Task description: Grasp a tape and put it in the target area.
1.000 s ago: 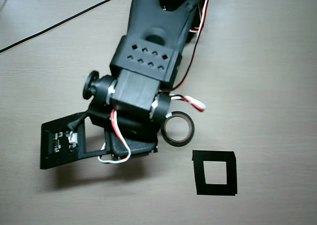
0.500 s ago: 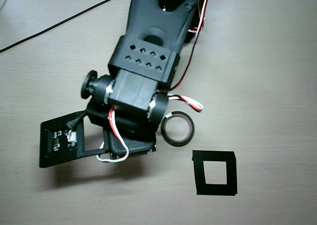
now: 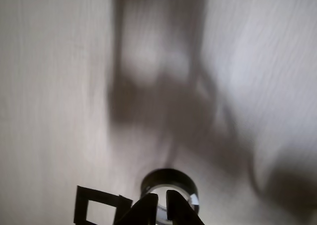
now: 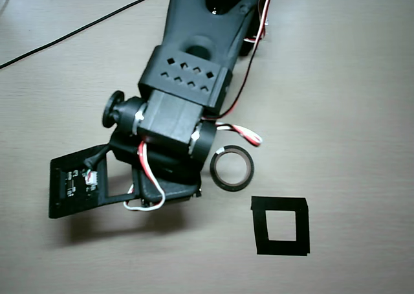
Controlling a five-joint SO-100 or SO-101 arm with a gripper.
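Approach to the round black tape roll with pale core, lying flat on the tan worktop.
End effector fingers nearly together, empty, over the roll's near rim; I'd spread them, straddle the wall, then carry it to the black square tape outline just beside.

At the bottom centre of the wrist view, the gripper showed two dark fingertips with a narrow gap between them, in front of the tape. The target area sat at the lower left, just beside the roll, on a pale table crossed by broad blurred shadows.
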